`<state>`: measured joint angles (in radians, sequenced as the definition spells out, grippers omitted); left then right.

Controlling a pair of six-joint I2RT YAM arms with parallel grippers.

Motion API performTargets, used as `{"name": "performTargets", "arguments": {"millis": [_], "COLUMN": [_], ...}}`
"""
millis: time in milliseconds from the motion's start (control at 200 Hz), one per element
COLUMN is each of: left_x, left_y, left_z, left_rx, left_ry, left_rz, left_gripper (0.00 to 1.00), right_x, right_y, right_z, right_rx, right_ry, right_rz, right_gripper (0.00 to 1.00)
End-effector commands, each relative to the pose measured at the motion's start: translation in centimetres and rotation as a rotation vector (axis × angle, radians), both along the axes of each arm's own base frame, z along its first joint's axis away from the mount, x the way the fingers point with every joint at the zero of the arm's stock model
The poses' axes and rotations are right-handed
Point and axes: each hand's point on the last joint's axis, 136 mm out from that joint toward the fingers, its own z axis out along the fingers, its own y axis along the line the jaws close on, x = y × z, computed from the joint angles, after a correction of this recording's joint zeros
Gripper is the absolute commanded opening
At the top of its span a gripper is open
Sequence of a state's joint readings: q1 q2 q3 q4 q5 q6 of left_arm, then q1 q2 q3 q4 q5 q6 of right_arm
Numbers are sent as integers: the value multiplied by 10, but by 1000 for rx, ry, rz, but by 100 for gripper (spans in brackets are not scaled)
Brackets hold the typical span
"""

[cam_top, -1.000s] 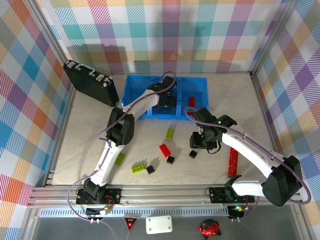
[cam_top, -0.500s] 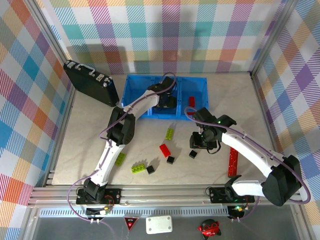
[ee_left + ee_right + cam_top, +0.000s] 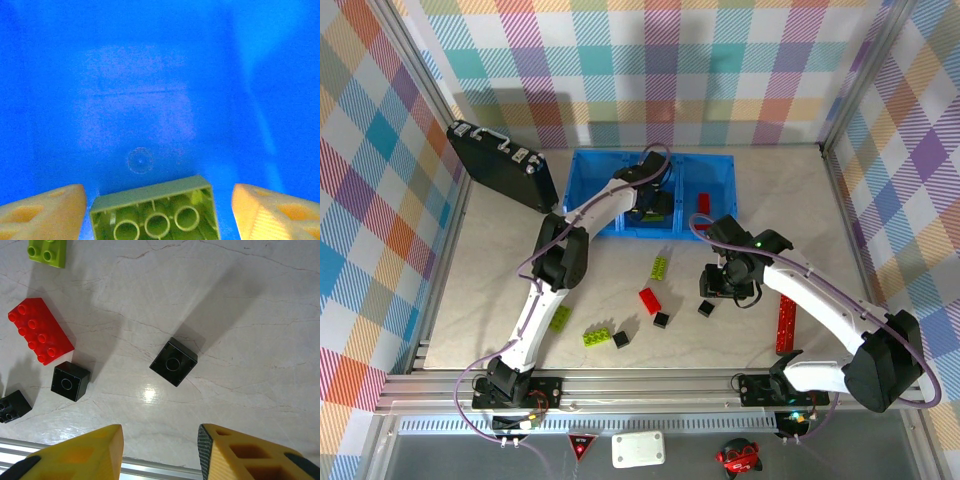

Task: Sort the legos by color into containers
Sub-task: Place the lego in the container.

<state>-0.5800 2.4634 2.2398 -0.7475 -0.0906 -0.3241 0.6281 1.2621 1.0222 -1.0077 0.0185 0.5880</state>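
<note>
Within the blue bin's middle compartment, the left end effector is spread clear of a lime-green lego, evidently to leave it there by colour. Nearer than the bin, the right end effector is held parted and empty above a black cube on the tabletop.

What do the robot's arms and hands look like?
The left arm and right arm are white tubes with chunky black joints, and a thin purple cable runs along each. The left hand has pale orange wedge-shaped fingers; the right hand has yellow ones with dark edges.
</note>
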Motion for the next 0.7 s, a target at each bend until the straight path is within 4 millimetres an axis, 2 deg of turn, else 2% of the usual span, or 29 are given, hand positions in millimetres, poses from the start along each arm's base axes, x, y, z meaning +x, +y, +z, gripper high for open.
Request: {"name": "performTargets", "arguments": {"millis": [0,185,470,695], "left_x": [-3,-14,-43,-75], "left_y": [-2,1,17,37], "left_z": [66,87,111,112], "left_rx": [-71,-88,-94,-96], "left_ry": [-71,-73,-61,-40], "left_rz": [-9,-19,-24,-12], "left_gripper": [76,75,74,75], "right_x": [1,1,3,3], "right_y": [0,1,4,5], "right_z": [6,5,1,-4], "right_rx": [-3,2,4,9], "right_ry": [-14,-13,-5,5], "right_rz": [2,2,2,0], "right_gripper": [45,45,45,45]}}
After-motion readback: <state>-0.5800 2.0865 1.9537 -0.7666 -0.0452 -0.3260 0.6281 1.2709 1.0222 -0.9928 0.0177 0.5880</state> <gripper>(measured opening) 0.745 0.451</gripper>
